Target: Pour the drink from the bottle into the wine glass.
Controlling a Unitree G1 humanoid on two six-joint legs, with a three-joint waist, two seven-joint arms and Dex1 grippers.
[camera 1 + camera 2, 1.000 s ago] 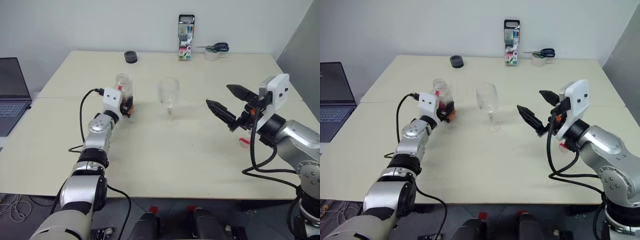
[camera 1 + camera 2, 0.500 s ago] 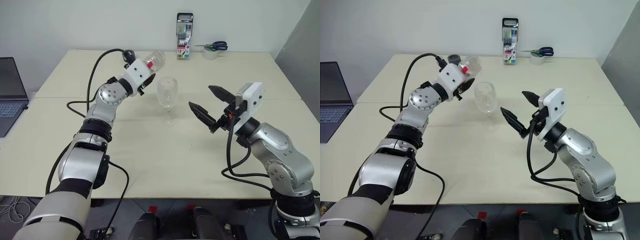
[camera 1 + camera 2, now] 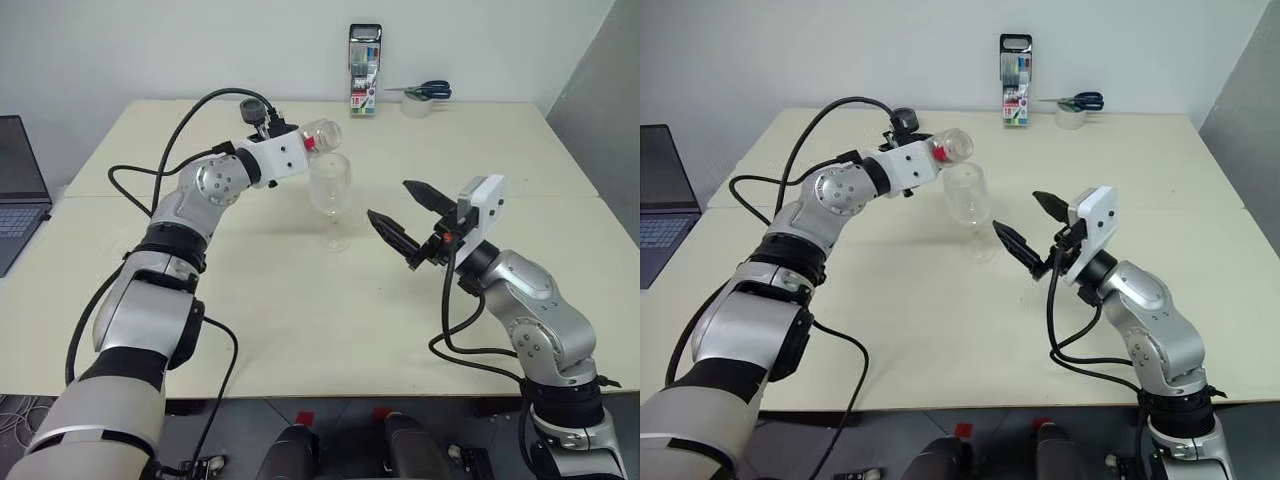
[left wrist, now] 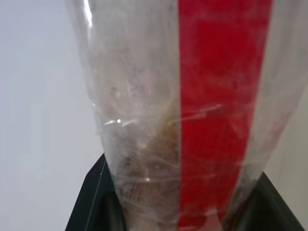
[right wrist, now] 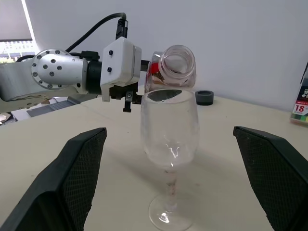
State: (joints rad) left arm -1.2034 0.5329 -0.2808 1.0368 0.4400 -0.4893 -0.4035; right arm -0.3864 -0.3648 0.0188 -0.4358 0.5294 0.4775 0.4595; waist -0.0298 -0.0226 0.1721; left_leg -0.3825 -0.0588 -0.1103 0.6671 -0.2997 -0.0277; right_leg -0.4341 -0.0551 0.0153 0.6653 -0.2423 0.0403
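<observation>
The left gripper [image 3: 930, 160] is clamped on the bottle [image 3: 951, 146], which lies tipped close to level with its open mouth hanging just over the near rim of the glass [image 3: 968, 196]; no cap shows on the neck. The glass stands upright on the table [image 3: 940, 300], about midway between the two arms, and from the right wrist view its bowl looks empty so far. In the left wrist view a little brownish drink [image 4: 149, 144] clings inside the bottle beside the red label strip, so the pour seems to be only beginning. The right gripper [image 3: 1032, 232] hangs near the glass on its right side, its jaws spread wide and holding nothing, with the stem lined up between them in its own view. To do this step well, the bottle's mouth should stay centred above the bowl rather than over the rim's edge, since a stream from a wide neck tends to fall short and run down the outside. A slow further roll of the wrist would probably let the liquid come in a thin flow instead of a gulp. The bottle should not touch the rim, as the thin-stemmed glass looks easy to topple. The right gripper could steady the stem if it closes gently; a hard nudge risks tipping it.
</observation>
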